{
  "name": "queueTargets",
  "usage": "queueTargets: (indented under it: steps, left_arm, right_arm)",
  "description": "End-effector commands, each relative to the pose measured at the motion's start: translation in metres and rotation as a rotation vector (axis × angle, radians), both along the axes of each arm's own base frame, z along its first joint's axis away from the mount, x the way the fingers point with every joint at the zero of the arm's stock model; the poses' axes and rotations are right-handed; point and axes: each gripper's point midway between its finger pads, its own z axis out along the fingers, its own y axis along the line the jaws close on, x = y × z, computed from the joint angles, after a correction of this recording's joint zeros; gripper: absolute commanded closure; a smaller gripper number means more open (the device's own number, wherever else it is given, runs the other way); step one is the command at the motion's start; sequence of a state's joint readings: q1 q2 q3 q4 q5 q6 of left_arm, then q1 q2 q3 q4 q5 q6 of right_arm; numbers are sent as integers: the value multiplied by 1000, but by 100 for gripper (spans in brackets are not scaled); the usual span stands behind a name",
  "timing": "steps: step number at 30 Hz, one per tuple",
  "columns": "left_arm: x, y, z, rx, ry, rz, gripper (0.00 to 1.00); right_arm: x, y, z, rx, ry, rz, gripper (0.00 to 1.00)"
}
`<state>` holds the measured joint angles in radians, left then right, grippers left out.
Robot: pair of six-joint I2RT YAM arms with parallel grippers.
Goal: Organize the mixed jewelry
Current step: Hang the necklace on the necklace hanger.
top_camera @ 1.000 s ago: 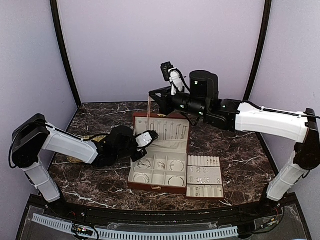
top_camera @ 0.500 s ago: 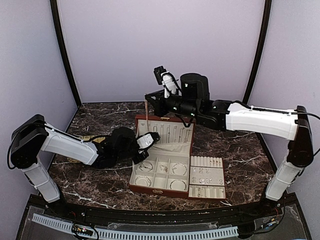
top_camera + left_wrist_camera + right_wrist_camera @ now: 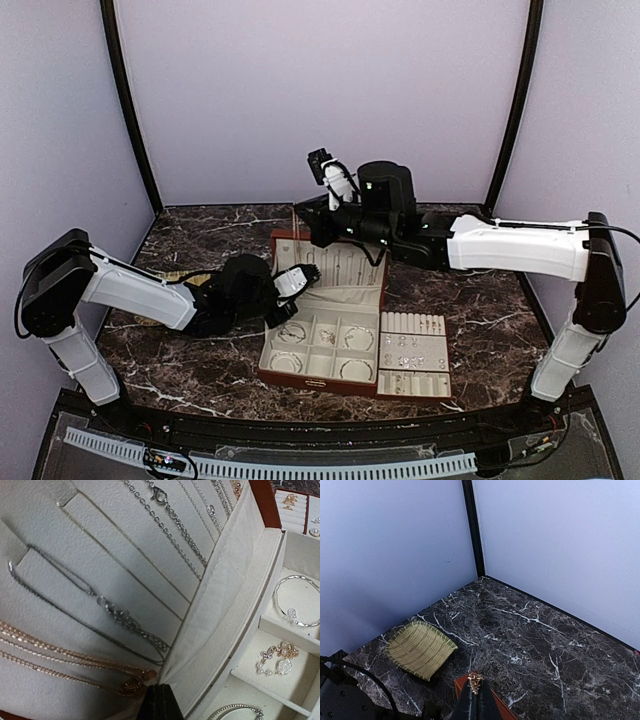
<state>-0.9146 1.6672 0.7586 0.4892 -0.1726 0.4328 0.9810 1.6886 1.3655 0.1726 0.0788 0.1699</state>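
Table of dark, white-veined marble (image 3: 480, 290) carries every item.

**Arms.** The white-and-black left arm (image 3: 130, 290) reaches in from the left edge. The left end effector (image 3: 303, 273) has its jaws together, its tip against the cream lining at the foot of the box lid. Whether it pinches anything cannot be told. The white-and-black right arm (image 3: 520, 245) stretches across the rear of the table. The right end effector (image 3: 476, 692) is clamped on a thin gold chain (image 3: 475, 680), held above the box's rear left corner.

**Containers.** The red-brown rectangular box (image 3: 305, 376) stands open at centre with its lid (image 3: 335, 262) tilted back. The cream slotted tray with a brown rim (image 3: 412, 396) lies touching the box's right side. The woven straw-coloured mat (image 3: 420, 649) rests on the table to the left of the box, apart from it.

**Jewelry.**
- Silver and gold necklaces (image 3: 165, 515) lie in rows across the lid lining.
- Thin silvery bangle hoops (image 3: 352, 338) sit singly in the outer cream compartments of the box base.
- A small cluster of pearl and gold pieces (image 3: 275, 657) occupies a middle compartment.
- Tiny rings and studs (image 3: 405, 345) sit in the upper and middle sections of the tray.
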Motion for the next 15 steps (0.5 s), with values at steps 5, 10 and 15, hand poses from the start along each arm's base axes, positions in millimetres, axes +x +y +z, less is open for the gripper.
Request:
queueTargets:
  steps: [5, 10, 15]
  left_arm:
    - [-33, -6, -20, 34, 105, -97, 100]
    - [-34, -5, -16, 23, 102, -96, 100]
    - [-35, 0, -8, -2, 61, -80, 100]
  right_arm:
    - [1, 1, -14, 11, 15, -12, 100]
    - [8, -9, -15, 0, 2, -73, 100]
    - [13, -26, 8, -1, -57, -147, 100]
